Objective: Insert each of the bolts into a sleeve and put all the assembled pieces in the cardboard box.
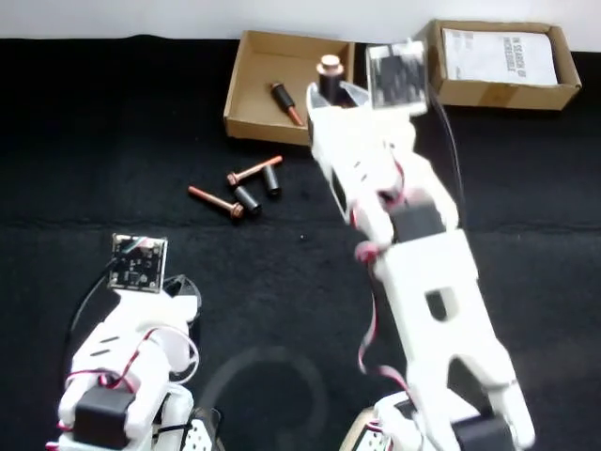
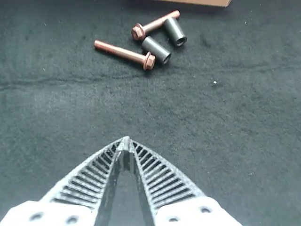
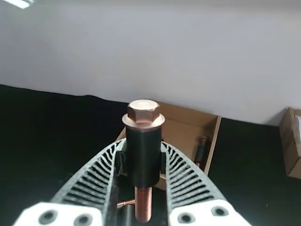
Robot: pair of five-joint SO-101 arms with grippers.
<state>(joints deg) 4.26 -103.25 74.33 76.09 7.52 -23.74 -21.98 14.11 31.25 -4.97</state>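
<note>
We see the right pincer (image 3: 142, 153) raised at the far edge of the worktop (image 1: 113, 141), partly open and clamped on a held assembly (image 1: 329, 77). Its fingers (image 3: 176, 174) press on either side of the black sleeve (image 3: 143, 162). The copper bolt stands upright in that sleeve, with its head (image 3: 143, 113) on top and the threaded end sticking out below. The assembly sits by the right wall of the cardboard box (image 1: 249, 113); we cannot tell whether it hangs over the inside or beside the wall. The box lies open at the middle of the far edge, and one finished piece (image 1: 285, 101) lies on its floor.

Just in front of the box, two bolts and two sleeves lie loose on the black cloth. The nearer bolt (image 2: 122, 52) has its head touching the nearer sleeve (image 2: 156, 50). The farther bolt (image 2: 155, 23) lies just beside the farther sleeve (image 2: 175, 31).

The left pincer (image 2: 125, 143) is near the front edge on the left, well apart from the loose parts; its tips meet and it grips nothing.

A second box (image 1: 554, 89) with a printed sheet (image 1: 498, 54) inside sits at the far right corner.
</note>
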